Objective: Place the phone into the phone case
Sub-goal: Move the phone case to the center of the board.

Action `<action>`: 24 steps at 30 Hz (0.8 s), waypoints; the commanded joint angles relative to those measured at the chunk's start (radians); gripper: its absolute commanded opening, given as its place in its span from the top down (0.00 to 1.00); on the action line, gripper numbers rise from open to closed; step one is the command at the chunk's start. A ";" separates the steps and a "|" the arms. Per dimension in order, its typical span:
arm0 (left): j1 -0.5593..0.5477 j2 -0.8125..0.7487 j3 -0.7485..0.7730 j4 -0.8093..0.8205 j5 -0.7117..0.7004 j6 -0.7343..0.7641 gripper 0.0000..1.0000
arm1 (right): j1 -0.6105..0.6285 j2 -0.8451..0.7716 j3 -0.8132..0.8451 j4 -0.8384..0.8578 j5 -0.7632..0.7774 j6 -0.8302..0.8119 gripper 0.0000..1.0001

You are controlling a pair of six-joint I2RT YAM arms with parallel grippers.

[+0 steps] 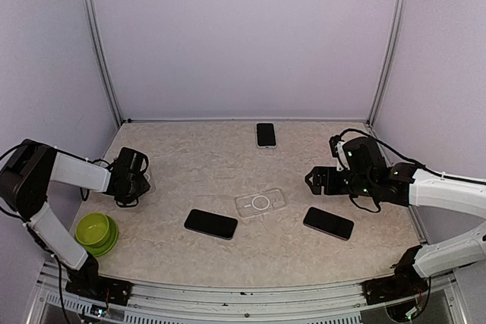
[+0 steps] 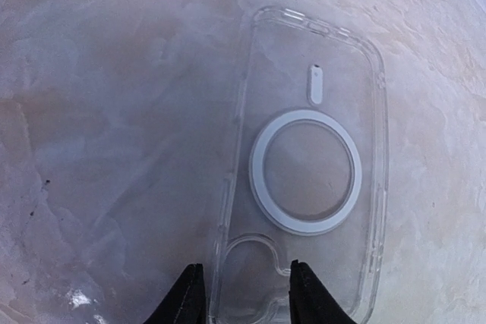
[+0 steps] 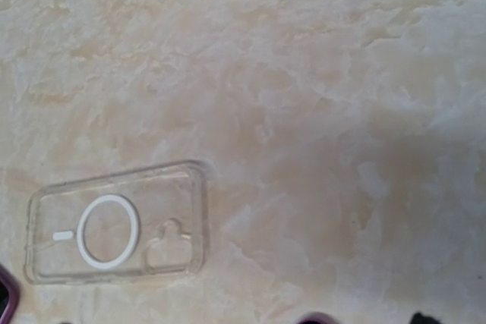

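Note:
A clear phone case with a white ring lies flat on the table under my left gripper. The jaws straddle the left wall of its camera-cutout end, one finger outside the wall and one over the case, a gap between them. In the top view this left gripper is at the far left. A second clear phone case lies mid-table and is the phone case at the lower left of the right wrist view. Black phones lie at the front centre, front right and back. My right gripper hangs open and empty.
A green bowl sits at the front left corner, close to the left arm. Pale walls and metal posts close in the table on three sides.

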 commanded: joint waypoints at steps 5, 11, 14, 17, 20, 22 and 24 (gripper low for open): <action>-0.097 0.042 0.022 -0.037 0.000 -0.033 0.77 | -0.005 -0.009 -0.014 0.020 0.004 0.007 0.06; -0.153 0.047 0.054 -0.058 0.025 -0.084 0.95 | -0.006 -0.029 -0.025 0.017 0.012 0.006 0.06; -0.188 0.049 0.082 -0.070 0.033 -0.129 0.95 | -0.005 -0.034 -0.030 0.021 0.012 0.008 0.06; -0.224 0.064 0.137 -0.103 0.028 -0.180 0.95 | -0.005 -0.036 -0.034 0.022 0.010 0.010 0.06; -0.264 0.104 0.219 -0.155 0.014 -0.238 0.95 | -0.006 -0.039 -0.037 0.022 0.008 0.010 0.06; -0.293 0.144 0.292 -0.202 -0.001 -0.277 0.96 | -0.006 -0.044 -0.040 0.020 0.008 0.010 0.06; -0.317 0.197 0.353 -0.234 -0.002 -0.314 0.96 | -0.006 -0.053 -0.044 0.018 0.010 0.011 0.06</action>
